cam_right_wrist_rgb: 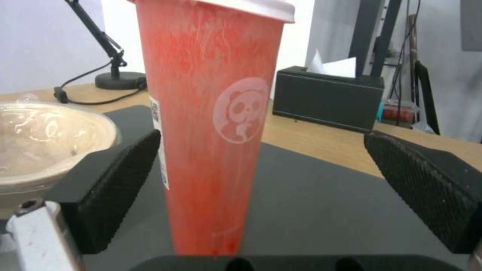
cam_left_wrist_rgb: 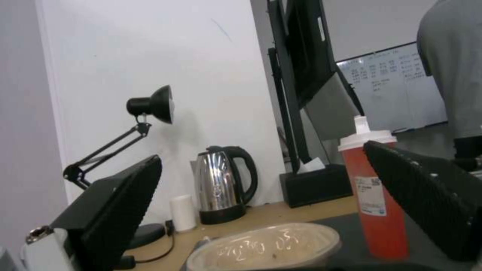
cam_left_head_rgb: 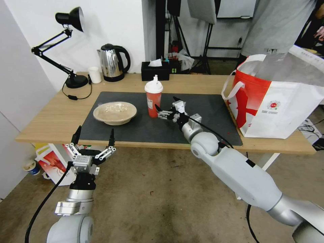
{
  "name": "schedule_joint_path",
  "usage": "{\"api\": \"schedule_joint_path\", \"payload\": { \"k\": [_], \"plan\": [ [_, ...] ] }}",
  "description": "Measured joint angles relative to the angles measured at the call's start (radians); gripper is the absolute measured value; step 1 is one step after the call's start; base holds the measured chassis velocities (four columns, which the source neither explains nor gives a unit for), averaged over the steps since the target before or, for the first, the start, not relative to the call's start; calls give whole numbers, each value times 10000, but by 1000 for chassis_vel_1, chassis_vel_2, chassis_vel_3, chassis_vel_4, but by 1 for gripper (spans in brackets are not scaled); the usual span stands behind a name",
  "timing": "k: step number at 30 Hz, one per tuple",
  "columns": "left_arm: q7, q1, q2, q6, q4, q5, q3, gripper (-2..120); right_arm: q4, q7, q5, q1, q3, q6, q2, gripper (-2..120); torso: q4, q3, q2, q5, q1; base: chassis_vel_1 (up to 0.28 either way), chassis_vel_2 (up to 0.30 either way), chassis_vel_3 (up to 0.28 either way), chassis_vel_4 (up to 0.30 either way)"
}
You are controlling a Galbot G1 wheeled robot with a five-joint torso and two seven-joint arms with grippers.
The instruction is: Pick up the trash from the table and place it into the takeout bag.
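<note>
On the dark mat point(cam_left_head_rgb: 202, 111) of the table point(cam_left_head_rgb: 50, 118) stand two pieces of trash: a red cup with a white lid point(cam_left_head_rgb: 153, 98) and, to its left, a shallow beige bowl point(cam_left_head_rgb: 114, 112). My right gripper point(cam_left_head_rgb: 166, 103) is open just right of the cup's lower half. In the right wrist view the cup point(cam_right_wrist_rgb: 211, 124) stands between the spread fingers point(cam_right_wrist_rgb: 110, 177), untouched. Above table height at the front edge, in front of the bowl, my left gripper point(cam_left_head_rgb: 94, 133) hangs open and holds nothing. The takeout bag point(cam_left_head_rgb: 273, 101) stands open at the table's right end.
Along the back edge stand a desk lamp point(cam_left_head_rgb: 72, 79), a small white cup point(cam_left_head_rgb: 95, 75), a steel kettle point(cam_left_head_rgb: 113, 62) and a black tissue box point(cam_left_head_rgb: 155, 71). A smaller printed bag point(cam_left_head_rgb: 50, 162) sits on the floor at the left. A person point(cam_left_head_rgb: 276, 23) stands behind the takeout bag.
</note>
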Motion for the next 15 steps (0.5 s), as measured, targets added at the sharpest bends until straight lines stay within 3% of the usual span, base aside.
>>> {"api": "schedule_joint_path", "payload": {
  "k": [15],
  "plan": [
    [0,-38,3,-20,48,0,-75,100,-629,-148,-44,186,-113,119,520,100,0,0,0,0,0,0,0,0,0]
  ]
}}
